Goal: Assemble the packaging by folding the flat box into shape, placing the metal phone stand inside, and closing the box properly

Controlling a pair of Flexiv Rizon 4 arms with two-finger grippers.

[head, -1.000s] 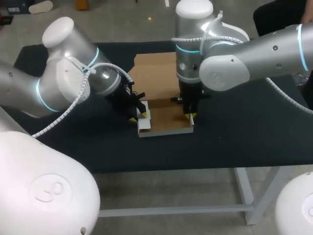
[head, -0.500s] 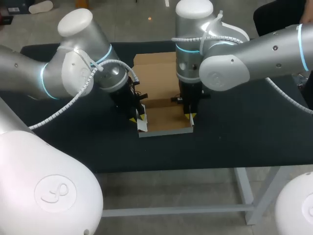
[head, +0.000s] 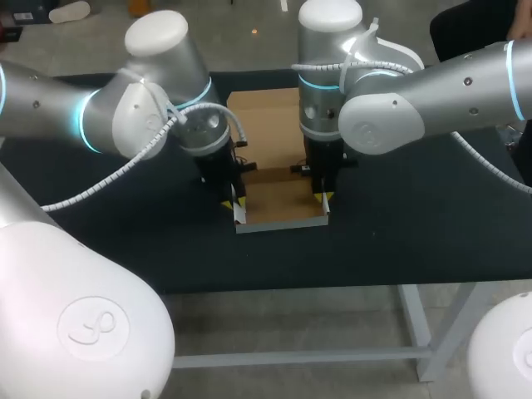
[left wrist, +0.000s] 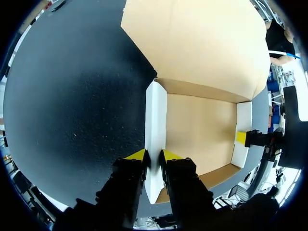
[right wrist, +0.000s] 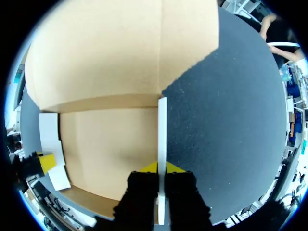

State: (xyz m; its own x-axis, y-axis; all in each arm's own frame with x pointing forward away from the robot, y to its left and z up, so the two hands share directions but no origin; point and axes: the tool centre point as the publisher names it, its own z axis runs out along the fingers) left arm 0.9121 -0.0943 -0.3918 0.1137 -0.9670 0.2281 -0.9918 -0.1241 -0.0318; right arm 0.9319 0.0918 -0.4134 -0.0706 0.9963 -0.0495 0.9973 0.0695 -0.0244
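fingers (left wrist: 136,155) of my left gripper (left wrist: 154,156) pinch the white left wall (left wrist: 155,110) of the brown cardboard box (head: 281,204), right gripper (right wrist: 162,167) pinches the right wall (right wrist: 162,125), each wall running straight ahead.

The box (head: 283,204) sits half-formed near the middle of the table, a shallow open tray, brown inside and white outside. Its side walls stand upright, and its broad lid flap (head: 264,125) lies flat toward the table's far edge.
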